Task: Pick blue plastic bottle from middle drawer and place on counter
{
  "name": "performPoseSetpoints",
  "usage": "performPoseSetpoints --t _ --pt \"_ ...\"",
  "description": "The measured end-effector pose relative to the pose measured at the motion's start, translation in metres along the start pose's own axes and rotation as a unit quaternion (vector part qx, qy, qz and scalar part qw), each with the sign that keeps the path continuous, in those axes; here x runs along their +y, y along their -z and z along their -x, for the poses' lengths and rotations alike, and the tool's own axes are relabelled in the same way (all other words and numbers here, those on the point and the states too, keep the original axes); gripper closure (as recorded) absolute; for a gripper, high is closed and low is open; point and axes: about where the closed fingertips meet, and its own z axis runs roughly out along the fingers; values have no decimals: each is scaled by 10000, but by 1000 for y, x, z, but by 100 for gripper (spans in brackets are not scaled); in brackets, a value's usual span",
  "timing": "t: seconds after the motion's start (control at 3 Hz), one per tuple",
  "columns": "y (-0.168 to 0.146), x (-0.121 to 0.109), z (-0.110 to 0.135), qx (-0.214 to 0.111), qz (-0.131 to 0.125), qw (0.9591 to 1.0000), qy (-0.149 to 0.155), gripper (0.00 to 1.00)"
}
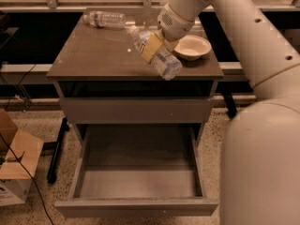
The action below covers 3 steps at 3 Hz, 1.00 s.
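The end effector (155, 45) grips the blue plastic bottle (168, 63) tight, tilted above the bench (93, 55) beside the white bowl (192, 48)

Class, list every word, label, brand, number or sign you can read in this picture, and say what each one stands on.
No text can be read.
Label of the blue plastic bottle, held by the gripper near the front edge of the counter: blurred, unreadable.
Label of the longer bottle lying at the counter's back: unreadable.
Dark print on the cardboard box on the floor: unreadable.
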Motion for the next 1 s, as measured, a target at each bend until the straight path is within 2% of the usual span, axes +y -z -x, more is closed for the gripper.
performPoseSetpoints --t 0.33,0.67,1.0 --pt "-5 -30 28 -212 -76 9997 -51 100" --pt "-13 -53 52 -458 -145 9988 -89 82" --pt "-29 -65 69 -585 -161 9981 -119 59"
